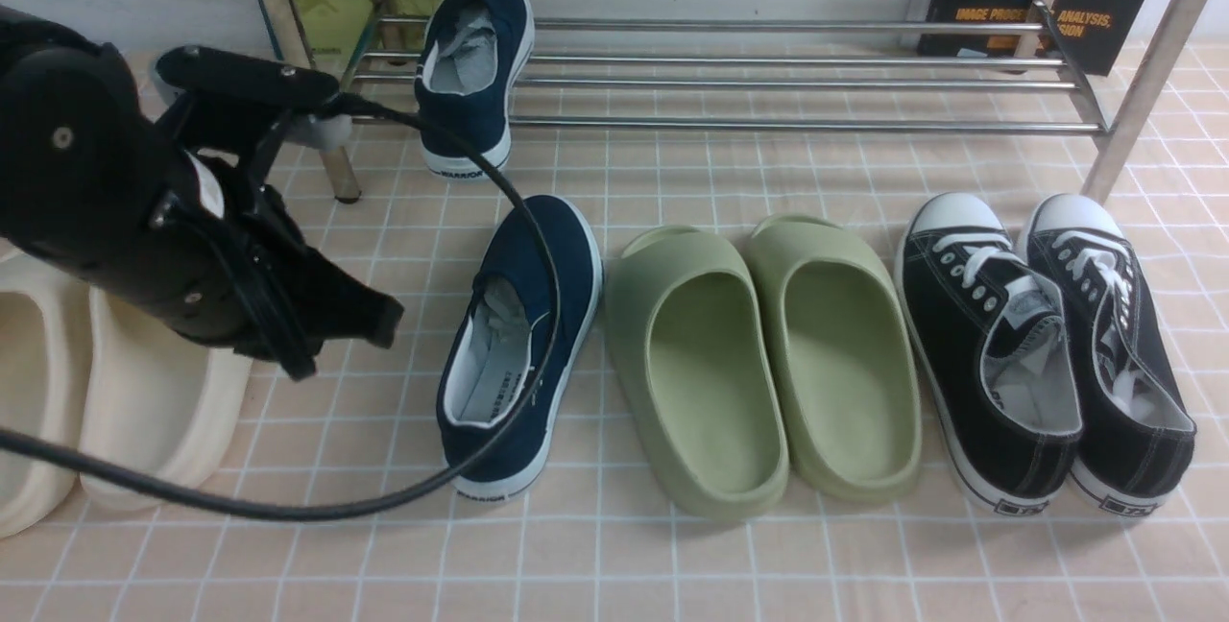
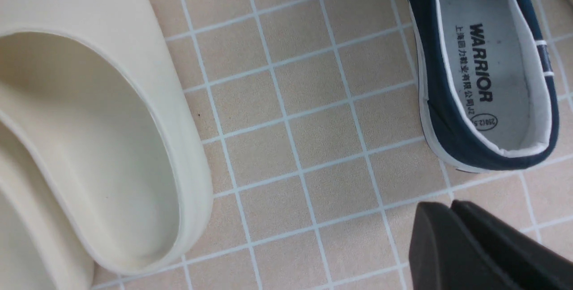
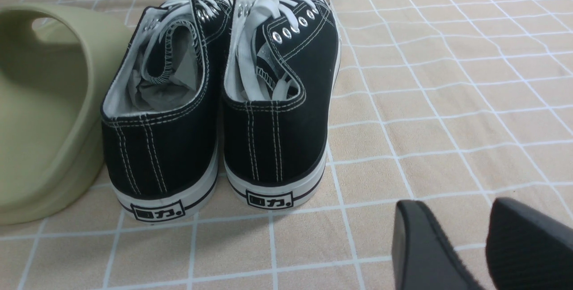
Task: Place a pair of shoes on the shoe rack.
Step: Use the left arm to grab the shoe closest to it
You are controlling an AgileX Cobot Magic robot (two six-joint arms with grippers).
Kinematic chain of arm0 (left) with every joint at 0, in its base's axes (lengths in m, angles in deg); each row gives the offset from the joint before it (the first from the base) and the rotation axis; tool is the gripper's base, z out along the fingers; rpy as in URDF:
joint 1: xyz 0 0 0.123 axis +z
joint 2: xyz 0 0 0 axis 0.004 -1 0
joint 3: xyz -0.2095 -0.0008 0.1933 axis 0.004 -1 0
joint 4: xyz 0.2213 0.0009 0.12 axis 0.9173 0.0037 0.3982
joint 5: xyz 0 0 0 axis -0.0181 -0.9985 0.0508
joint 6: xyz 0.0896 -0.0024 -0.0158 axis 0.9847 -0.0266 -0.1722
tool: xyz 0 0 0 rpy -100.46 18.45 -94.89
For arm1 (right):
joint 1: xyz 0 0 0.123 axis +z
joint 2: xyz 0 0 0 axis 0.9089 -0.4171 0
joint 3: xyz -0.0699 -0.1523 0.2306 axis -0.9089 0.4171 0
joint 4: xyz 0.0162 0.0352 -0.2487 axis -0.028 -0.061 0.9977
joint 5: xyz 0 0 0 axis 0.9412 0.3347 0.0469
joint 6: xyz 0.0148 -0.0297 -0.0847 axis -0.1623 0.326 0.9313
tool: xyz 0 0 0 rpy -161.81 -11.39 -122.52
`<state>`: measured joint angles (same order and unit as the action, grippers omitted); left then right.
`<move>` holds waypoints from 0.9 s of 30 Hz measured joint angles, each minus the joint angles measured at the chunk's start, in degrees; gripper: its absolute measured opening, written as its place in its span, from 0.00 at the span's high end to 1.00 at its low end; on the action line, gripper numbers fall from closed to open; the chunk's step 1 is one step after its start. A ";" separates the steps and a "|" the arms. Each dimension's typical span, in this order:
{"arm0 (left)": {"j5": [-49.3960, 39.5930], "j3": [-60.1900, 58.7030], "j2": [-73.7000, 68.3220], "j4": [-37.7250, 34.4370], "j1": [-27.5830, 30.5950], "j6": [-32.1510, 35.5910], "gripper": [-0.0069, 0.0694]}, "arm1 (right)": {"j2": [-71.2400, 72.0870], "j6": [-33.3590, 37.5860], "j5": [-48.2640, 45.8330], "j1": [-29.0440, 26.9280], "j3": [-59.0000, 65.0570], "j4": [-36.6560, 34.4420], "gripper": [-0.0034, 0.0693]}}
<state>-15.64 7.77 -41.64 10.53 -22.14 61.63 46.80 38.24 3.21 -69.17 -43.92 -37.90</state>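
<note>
The racked navy sneaker [image 1: 475,56] already sits on the low tier of the chrome shoe rack [image 1: 768,80], so the step in hand looks like fetching the floor navy sneaker [image 1: 518,334]. The left gripper [image 1: 379,320] hangs empty with its jaws together, so they should part first, then straddle the heel wall clear of the black cable [image 1: 552,296]. In the front view that sneaker lies near the gripper at three o'clock, untouched, while the right gripper [image 3: 452,232] is parted and empty.
</note>
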 joint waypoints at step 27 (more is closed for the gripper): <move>5.76 5.32 -25.71 -11.21 -0.11 -3.13 0.73 | 0.00 0.00 0.00 0.00 0.00 0.00 0.63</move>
<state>-9.87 13.09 -67.34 -0.69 -22.25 58.50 46.80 38.24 3.21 -69.17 -43.92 -37.90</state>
